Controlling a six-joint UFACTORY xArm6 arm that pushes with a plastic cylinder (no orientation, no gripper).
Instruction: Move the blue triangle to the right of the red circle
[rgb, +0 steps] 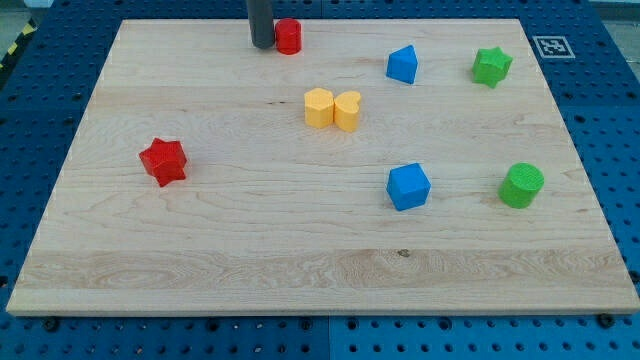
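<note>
The blue triangle (402, 64) sits near the view's top, right of centre. The red circle (288, 36) stands at the top edge of the wooden board (200, 250), well to the left of the triangle. My tip (262, 45) is a dark rod that comes down just left of the red circle, touching or almost touching it. The tip is far from the blue triangle.
Two yellow blocks, a hexagon (318, 107) and a heart (347, 110), sit side by side in the middle. A red star (163, 161) is at the left, a blue cube (408, 186) lower right, a green star (491, 66) top right, a green cylinder (521, 185) right.
</note>
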